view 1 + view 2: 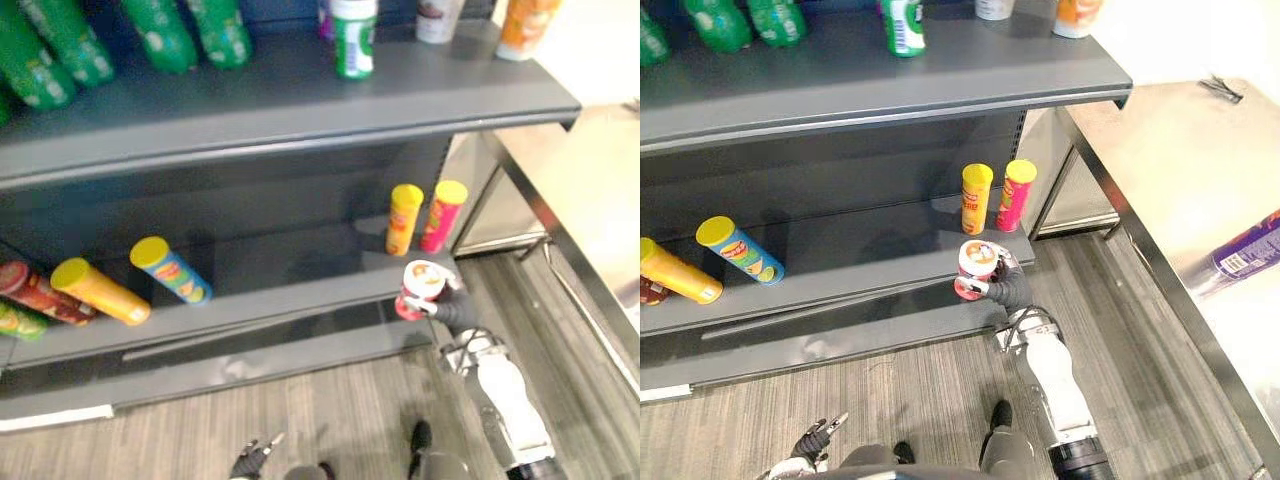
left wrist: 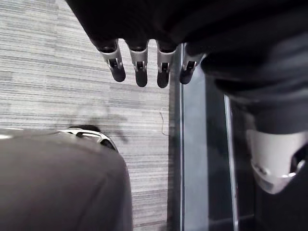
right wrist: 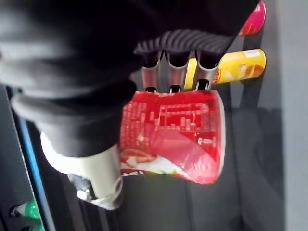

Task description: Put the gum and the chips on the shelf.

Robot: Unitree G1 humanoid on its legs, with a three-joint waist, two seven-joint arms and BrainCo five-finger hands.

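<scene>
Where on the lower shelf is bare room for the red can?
Widest bare stretch of the lower shelf: between the upright blue can and the upright yellow can, near the right hand gripping the red can. Its left end is crowded with standing cans.

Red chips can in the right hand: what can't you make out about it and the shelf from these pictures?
Red chips can: in the right wrist view, the dark cover of the right hand hides one end, and the tips of its fingers are hidden by the can.
Can against lower shelf: in the eye views, the can covers any contact.
Green-and-white bottle, top shelf: too small to tell if it is gum.
</scene>
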